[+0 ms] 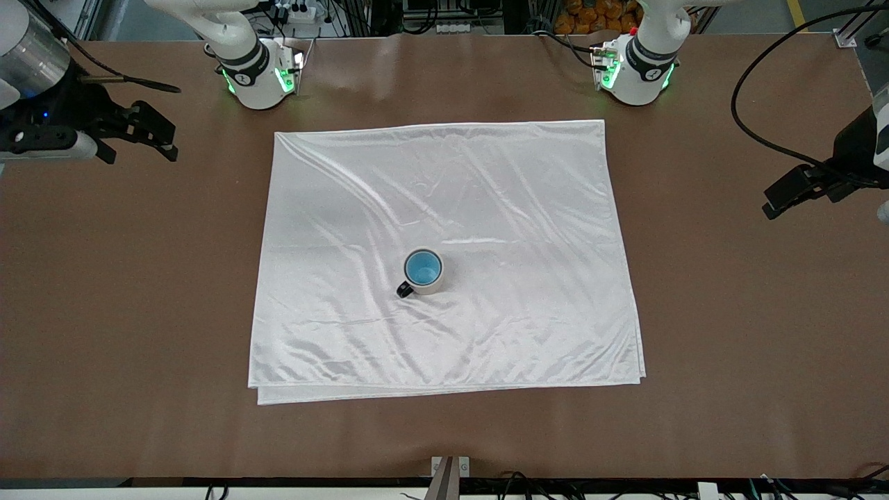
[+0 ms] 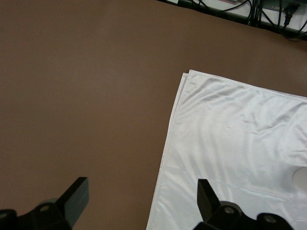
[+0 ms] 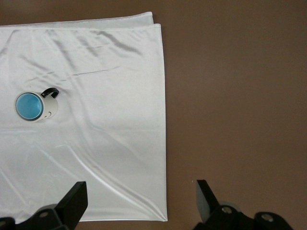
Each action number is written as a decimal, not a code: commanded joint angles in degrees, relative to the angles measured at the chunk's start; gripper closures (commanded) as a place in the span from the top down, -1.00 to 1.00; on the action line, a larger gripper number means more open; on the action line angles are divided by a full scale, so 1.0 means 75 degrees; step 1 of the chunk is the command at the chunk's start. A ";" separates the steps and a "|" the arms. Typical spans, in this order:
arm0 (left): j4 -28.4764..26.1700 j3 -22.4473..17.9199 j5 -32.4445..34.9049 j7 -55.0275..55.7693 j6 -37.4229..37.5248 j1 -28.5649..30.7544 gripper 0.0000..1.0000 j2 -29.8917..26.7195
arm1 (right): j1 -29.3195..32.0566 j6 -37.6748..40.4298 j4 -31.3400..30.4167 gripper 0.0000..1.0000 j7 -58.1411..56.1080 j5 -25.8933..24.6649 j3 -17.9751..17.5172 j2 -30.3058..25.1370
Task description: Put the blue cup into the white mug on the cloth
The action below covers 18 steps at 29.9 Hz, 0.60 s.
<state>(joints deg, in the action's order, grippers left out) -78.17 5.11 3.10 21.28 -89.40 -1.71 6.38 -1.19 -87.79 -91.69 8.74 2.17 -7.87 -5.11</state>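
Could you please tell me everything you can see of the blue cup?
The blue cup sits upright inside the white mug, so only its round rim and bright blue, empty-looking inside show; its outer wall is hidden by the mug around it. The mug stands on the cloth, near its middle. No gripper touches the cup.

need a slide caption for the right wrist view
Blue cup nested in white mug on cloth; open right gripper over the table.

The cloth (image 1: pixel 486 208) is shiny plain white on a brown table (image 1: pixel 729 312). The white mug (image 1: pixel 436 281) is cream, its black handle at 7 o'clock, holding the bright blue cup (image 1: pixel 423 267).
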 commanded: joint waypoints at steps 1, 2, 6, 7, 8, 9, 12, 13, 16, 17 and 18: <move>-0.0570 0.0022 -0.0179 -0.0107 -0.0057 0.0111 1.00 -0.0511 | 0.0030 0.0057 -0.0020 1.00 -0.0087 -0.0101 -0.0005 -0.0022; -0.0605 0.0033 -0.0179 -0.0107 -0.0127 0.0111 1.00 -0.0546 | 0.0030 0.0057 -0.0020 1.00 -0.0087 -0.0101 -0.0005 -0.0022; -0.0629 0.0034 -0.0108 -0.0119 -0.0197 0.0111 1.00 -0.0570 | 0.0053 0.0057 -0.0009 1.00 -0.0076 -0.0101 -0.0005 -0.0010; -0.0617 0.0034 -0.0120 -0.0131 -0.0198 0.0111 1.00 -0.0570 | 0.0053 0.0045 -0.0009 1.00 -0.0076 -0.0101 -0.0005 0.0001; -0.0629 0.0022 -0.0120 -0.0131 -0.0198 0.0123 1.00 -0.0558 | 0.0053 0.0022 -0.0009 1.00 -0.0087 -0.0101 -0.0005 0.0024; -0.0629 0.0010 -0.0108 -0.0131 -0.0198 0.0123 1.00 -0.0558 | 0.0053 -0.0002 -0.0009 1.00 -0.0076 -0.0101 -0.0005 0.0036; -0.0629 -0.0025 -0.0097 -0.0084 -0.0186 0.0135 1.00 -0.0534 | 0.0053 -0.0025 0.0003 1.00 -0.0076 -0.0113 -0.0005 0.0072; -0.0629 -0.0025 -0.0097 -0.0084 -0.0209 0.0193 1.00 -0.0534 | 0.0065 -0.0037 0.0015 1.00 -0.0076 -0.0113 -0.0005 0.0106; -0.0640 -0.0025 -0.0085 -0.0154 -0.0338 0.0427 1.00 -0.0534 | 0.0088 0.0021 0.0038 1.00 -0.0087 -0.0101 -0.0005 0.0142; -0.0652 -0.0013 -0.0085 -0.0212 -0.0385 0.0486 1.00 -0.0534 | 0.0100 0.0033 0.0038 1.00 -0.0087 -0.0101 -0.0017 0.0142; -0.0652 -0.0013 -0.0085 -0.0306 -0.0397 0.0567 1.00 -0.0534 | 0.0123 0.0056 0.0050 1.00 -0.0087 -0.0101 -0.0017 0.0165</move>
<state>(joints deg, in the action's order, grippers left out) -81.20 4.94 3.08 21.28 -90.46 -0.25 3.85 -1.02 -87.86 -91.94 8.73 2.16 -7.72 -4.49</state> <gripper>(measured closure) 0.000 0.000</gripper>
